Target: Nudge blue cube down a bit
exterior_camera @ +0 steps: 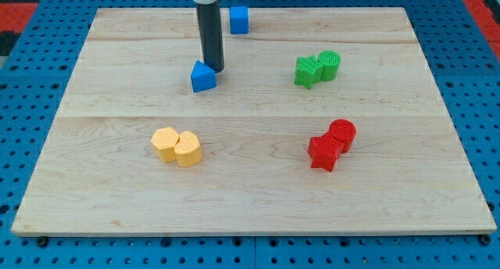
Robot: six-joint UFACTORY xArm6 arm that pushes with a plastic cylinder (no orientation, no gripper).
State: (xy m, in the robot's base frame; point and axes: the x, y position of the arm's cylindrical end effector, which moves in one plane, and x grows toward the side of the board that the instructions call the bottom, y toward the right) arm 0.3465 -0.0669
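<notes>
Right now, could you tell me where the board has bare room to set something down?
Free: the strip along the view's bottom, and the middle between the yellow pair and red pair. Crowded: top centre, where my tip touches the blue wedge below the blue cube.

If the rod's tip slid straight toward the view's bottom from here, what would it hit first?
My tip already sits at the upper right edge of the blue triangular block, so it would probably push that first. The blue cube lies behind it.
</notes>
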